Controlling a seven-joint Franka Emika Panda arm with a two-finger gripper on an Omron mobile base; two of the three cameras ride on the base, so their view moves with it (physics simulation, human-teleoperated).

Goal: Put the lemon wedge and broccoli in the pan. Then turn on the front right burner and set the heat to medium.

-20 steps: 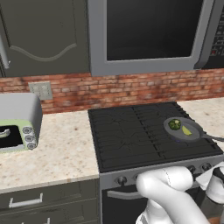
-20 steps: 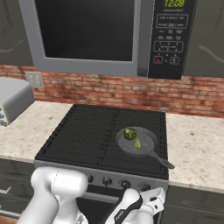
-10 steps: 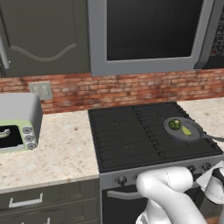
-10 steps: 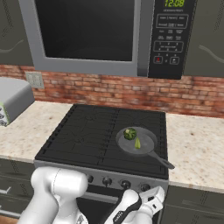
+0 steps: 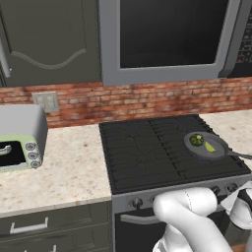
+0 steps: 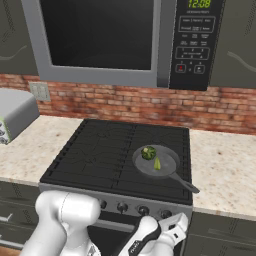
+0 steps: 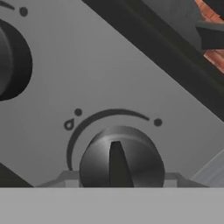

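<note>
The dark pan (image 5: 217,152) (image 6: 169,171) sits on the front right burner (image 5: 197,167) (image 6: 150,184), its handle pointing right. The broccoli (image 5: 196,140) (image 6: 148,152) and the lemon wedge (image 5: 210,146) (image 6: 157,163) lie side by side inside it. My gripper (image 6: 176,228) (image 5: 240,196) (image 7: 120,179) is low at the stove's front panel, right of centre. In the hand view a dark round knob (image 7: 120,153) fills the space between the fingers, which press its two sides. Its ridge points straight up in that rolled view, under an arc mark with a flame symbol at one end.
A second knob (image 7: 11,63) shows at the hand view's left edge, and more knobs (image 6: 122,206) line the panel. A toaster oven (image 5: 19,140) stands on the left counter. A microwave (image 6: 125,35) hangs above the cooktop, before a brick wall.
</note>
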